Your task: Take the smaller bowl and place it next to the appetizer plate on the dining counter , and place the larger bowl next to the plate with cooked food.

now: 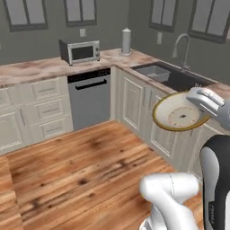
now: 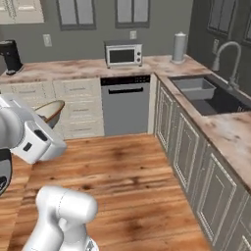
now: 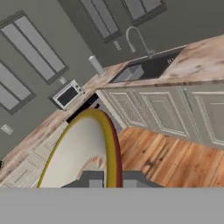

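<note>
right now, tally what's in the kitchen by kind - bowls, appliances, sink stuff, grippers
bowls: 1, the larger bowl, pinched at its rim by the shut gripper
counter appliances: 2, microwave, coffee machine
built-in appliances: 1, dishwasher
paper towel rolls: 1, paper towel roll
sink fittings: 2, sink, faucet
grippers: 1
total: 8

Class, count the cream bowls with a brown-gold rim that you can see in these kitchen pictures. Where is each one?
1. A single bowl is held in the air by the shut pincer, in front of the cabinets below the sink. Others may lie out of view.
</note>
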### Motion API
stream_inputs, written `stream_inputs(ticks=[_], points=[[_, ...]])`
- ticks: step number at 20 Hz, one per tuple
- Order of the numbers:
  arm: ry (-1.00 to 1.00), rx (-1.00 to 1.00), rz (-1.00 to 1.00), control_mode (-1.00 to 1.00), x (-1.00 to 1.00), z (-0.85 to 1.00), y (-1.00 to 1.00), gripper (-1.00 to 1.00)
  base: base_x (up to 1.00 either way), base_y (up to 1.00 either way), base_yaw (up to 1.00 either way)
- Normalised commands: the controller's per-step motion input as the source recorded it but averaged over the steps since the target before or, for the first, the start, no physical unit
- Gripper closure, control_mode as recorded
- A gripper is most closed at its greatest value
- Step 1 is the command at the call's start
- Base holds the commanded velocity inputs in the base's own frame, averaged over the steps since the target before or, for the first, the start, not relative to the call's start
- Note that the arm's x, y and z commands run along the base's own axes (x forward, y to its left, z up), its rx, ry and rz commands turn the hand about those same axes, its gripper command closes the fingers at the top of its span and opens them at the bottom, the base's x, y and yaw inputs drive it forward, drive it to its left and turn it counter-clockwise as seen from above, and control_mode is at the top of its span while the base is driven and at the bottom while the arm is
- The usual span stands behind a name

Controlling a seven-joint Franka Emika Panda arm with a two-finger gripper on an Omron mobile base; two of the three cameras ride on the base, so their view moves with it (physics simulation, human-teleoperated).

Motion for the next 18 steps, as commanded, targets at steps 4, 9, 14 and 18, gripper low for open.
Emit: stream_inputs(ticks=[4,9,14,18], points=[[0.0,0.0,0.0,1.0,0.0,0.0,0.0,1.0,0.34,0.53,0.71],[0.0,0.0,0.0,1.0,0.0,0.0,0.0,1.0,0.49,0.52,0.67],[0.0,0.0,0.0,1.0,0.0,0.0,0.0,1.0,0.54,0.42,0.68],[0.0,0.0,0.0,1.0,0.0,0.0,0.0,1.0,1.0,0.01,0.5]])
